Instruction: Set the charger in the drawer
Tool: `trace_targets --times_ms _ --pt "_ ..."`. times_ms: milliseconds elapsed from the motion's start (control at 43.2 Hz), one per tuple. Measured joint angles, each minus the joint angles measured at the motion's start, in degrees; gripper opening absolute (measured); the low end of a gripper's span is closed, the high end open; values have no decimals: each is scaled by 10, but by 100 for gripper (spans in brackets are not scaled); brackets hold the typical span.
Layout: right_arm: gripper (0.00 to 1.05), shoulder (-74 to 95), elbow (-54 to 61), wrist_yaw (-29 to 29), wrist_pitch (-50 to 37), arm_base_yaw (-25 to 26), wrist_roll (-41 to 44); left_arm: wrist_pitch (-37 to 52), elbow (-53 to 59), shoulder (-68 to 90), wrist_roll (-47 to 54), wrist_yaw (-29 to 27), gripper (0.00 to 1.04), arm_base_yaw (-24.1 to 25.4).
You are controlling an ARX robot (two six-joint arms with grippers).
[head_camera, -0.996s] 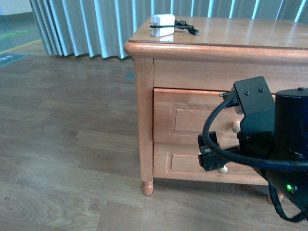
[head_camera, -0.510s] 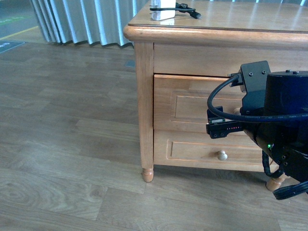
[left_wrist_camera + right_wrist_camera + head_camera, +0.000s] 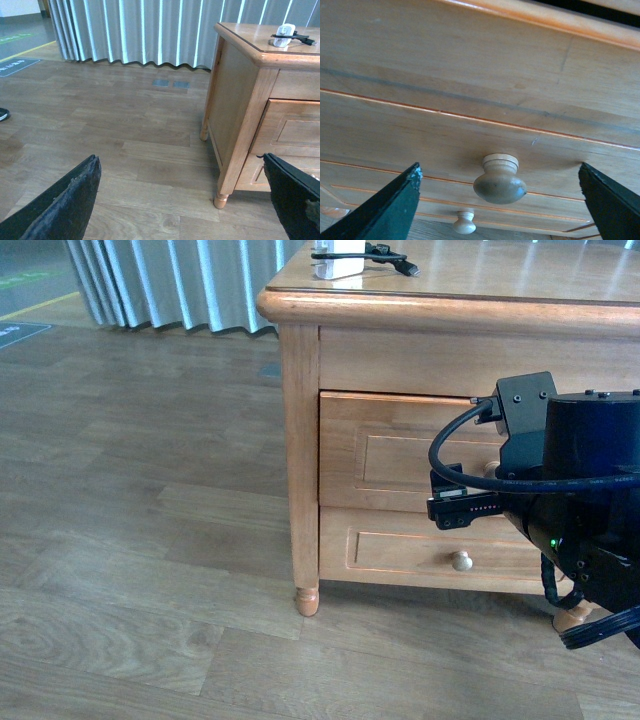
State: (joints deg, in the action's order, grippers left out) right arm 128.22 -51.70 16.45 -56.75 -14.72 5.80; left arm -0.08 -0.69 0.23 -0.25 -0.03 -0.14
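The white charger [image 3: 336, 256] with its black coiled cable [image 3: 388, 257] lies on top of the wooden cabinet, at the front left corner; it also shows in the left wrist view [image 3: 286, 35]. The drawer [image 3: 400, 455] is the upper one and is shut. My right arm [image 3: 570, 490] is in front of it and hides most of its knob. In the right wrist view my right gripper [image 3: 500, 171] is open, one finger on each side of the round pale knob [image 3: 499, 182], not touching it. My left gripper [image 3: 180, 162] is open and empty above the floor, left of the cabinet.
The lower drawer front [image 3: 420, 552] with its own knob [image 3: 461, 562] sits beneath the drawer. The cabinet [image 3: 300, 440] stands on turned legs [image 3: 307, 602] on a wood floor [image 3: 130, 540]. Grey-blue curtains [image 3: 140, 30] hang behind it.
My right gripper has risen from the lower drawer's knob to the upper drawer's knob. The front view has tipped down, so the charger now sits at its top edge.
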Motion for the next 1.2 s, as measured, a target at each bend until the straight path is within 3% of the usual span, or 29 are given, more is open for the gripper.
trace_targets --times_ms 116,440,787,1204 --pt "77 0 0 -1 0 0 0 0 0 0 0 0 99 0" --pt "24 0 -3 -5 3 -2 3 0 0 0 0 0 99 0" --pt "23 -12 11 -26 19 -2 1 0 0 0 0 0 99 0" --pt "22 -120 159 -75 31 -6 -11 0 0 0 0 0 99 0"
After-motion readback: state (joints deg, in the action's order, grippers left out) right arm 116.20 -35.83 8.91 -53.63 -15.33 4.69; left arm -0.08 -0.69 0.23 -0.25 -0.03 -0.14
